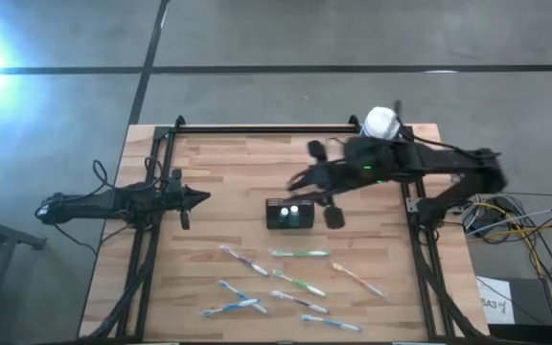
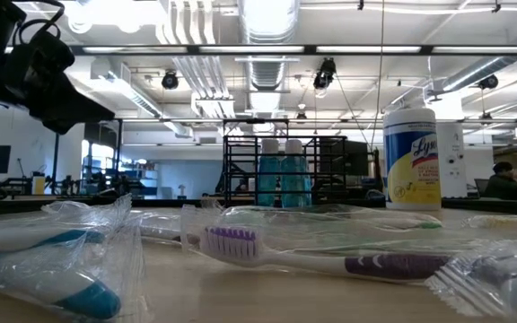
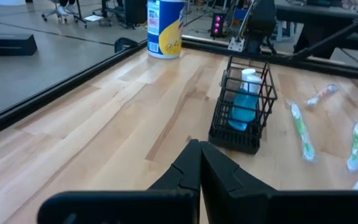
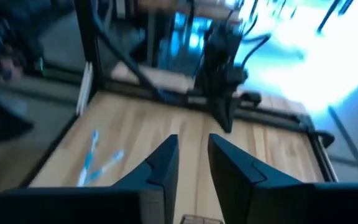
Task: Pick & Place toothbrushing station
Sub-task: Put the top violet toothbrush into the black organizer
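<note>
black toothbrushing station [image 1: 290, 215] upright, long axis left-right, right pincer [image 1: 307, 184] apart above

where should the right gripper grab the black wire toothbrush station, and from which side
Probably the top rim of the toothbrushing station, coming straight down. It stands upright as an open wire cage with two bottles filling the middle, so a thin upper wire on a side wall suits narrow fingers best. The right gripper is open above the table; the left gripper waits shut.

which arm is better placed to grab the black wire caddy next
Right. The right gripper hovers open just beside the toothbrushing station, nearly over it. The left gripper is shut and waits farther off at the table's left.
</note>
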You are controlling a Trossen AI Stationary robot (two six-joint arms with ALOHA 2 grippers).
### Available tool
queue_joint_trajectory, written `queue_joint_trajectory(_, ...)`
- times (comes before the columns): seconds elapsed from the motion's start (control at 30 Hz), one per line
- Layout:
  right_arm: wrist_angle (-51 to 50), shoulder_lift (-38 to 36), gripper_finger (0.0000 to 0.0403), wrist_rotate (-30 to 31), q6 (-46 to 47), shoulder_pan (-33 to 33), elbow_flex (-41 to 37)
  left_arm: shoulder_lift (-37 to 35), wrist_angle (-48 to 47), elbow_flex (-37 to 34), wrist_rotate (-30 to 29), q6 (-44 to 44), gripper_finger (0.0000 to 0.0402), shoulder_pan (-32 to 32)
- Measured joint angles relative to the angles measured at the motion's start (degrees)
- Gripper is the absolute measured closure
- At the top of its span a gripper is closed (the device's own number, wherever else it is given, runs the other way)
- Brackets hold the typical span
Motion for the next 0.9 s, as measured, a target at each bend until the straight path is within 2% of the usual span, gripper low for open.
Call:
queue_joint_trajectory(0.2, 30.52, -17.26, 0.0363, -1.37, 7.37, 0.10, -30.72, -0.02, -0.33, 0.00, 0.00, 0.18, 0.0399, 0.02)
queue_joint_trajectory(0.33, 42.17, -24.80, 0.0380, -1.28, 9.28, -0.05, -46.11, -0.01, 1.69, 0.00, -0.05, 0.46, 0.0399, 0.01)
queue_joint_trajectory(0.53, 50.17, -33.60, 0.0394, -1.16, 8.13, -0.73, -60.37, -0.02, 8.45, 0.00, -0.61, 3.84, 0.0399, 0.00)
queue_joint_trajectory(0.7, 63.08, -38.25, 0.0394, -1.21, 5.69, -0.78, -70.72, -0.02, 13.84, 0.00, -0.72, 7.26, 0.0399, 0.01)
queue_joint_trajectory(0.9, 67.07, -42.45, 0.0394, -1.17, 5.93, -2.31, -76.43, -0.02, 20.90, 0.00, -2.52, 7.51, 0.0399, 0.02)
